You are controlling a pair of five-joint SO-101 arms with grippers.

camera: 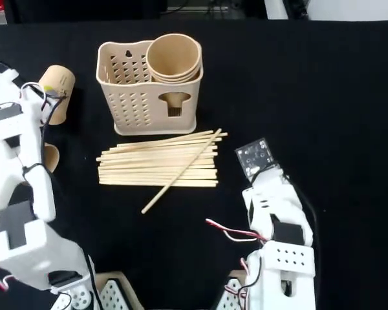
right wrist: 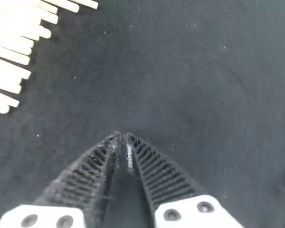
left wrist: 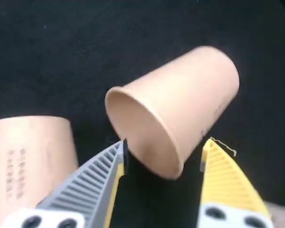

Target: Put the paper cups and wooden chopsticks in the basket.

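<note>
Left gripper (left wrist: 165,142) — spread wide — flanks the tipped paper cup (left wrist: 180,107).

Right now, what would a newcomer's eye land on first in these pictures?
Probably the beige basket near the back of the black table, with a stack of paper cups nested in one compartment. Just in front of it lies a pile of wooden chopsticks, one slanting across the rest. At the left, the left claw stands open on either side of a paper cup lying on its side.
</note>
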